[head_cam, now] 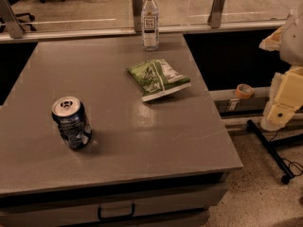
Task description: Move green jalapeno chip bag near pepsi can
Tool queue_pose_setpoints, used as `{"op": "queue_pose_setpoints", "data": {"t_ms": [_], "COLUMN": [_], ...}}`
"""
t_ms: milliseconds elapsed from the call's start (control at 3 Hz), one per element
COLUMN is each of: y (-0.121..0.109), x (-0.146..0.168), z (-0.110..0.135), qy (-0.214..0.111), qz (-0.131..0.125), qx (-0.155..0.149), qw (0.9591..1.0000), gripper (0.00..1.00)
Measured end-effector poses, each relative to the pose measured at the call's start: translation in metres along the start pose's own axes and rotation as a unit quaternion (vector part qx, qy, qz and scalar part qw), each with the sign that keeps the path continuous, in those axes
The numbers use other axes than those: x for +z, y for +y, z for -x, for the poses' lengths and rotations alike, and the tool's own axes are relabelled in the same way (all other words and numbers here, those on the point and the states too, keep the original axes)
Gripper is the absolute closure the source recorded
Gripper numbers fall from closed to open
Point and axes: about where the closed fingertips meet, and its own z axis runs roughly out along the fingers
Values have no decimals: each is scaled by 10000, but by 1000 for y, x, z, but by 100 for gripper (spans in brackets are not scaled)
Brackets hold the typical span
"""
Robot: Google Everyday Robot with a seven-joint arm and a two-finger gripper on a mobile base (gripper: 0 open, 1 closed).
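Three things sit on the grey desk [142, 145], well apart from one another. The green jalapeno chip bag [158, 78] lies flat right of centre, towards the far half, with its pale sealed edge facing the desk's front. The pepsi can [71, 123] stands upright near the left front, clear of both edges. A broad strip of bare surface runs between bag and can, and more lies open along the front.

The desk top is smooth and dull with a faint sheen and fine scratches. The bag is crinkly, with a white label panel. The can is a dark blue cylinder with a silver top and pull tab.

A clear bottle [150, 20] with a white cap stands at the far edge, just behind the bag. The end effector [277, 112], pale and blocky, hangs off the desk to the right, above the floor; it is fully open. A tape roll [244, 91] rests on a ledge beside it, and a black stand leg [270, 150] crosses the floor below.
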Motion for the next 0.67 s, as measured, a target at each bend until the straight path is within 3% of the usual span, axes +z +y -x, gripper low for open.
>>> {"op": "queue_pose_setpoints", "data": {"t_ms": [333,667], "y": [0,-4], "x": [0,8], "z": [0,16], "qy": [0,-509], "qz": [-1,-17], "qx": [0,85], "qw": [10000,9987], "gripper": [0,0]}}
